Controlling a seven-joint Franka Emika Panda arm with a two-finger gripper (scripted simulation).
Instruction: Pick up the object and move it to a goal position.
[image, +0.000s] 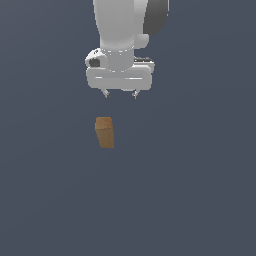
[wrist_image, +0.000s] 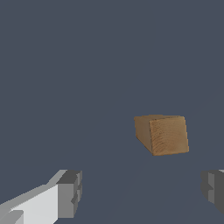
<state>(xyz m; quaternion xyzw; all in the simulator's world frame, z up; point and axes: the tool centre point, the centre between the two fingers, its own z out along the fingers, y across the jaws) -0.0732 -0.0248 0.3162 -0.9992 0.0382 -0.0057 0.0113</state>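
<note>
Gripper (image: 120, 94) hangs with jaws spread wide, empty, above the block (image: 104, 132), which stands apart on bare grey surface; no table edges show. Block looks rigid, light, wood-grained, probably not slippery: pinch its two long flat sides.

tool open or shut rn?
Open. In the wrist view the tool has its two fingertips wide apart, nothing between them; the block sits clear of both.
</note>
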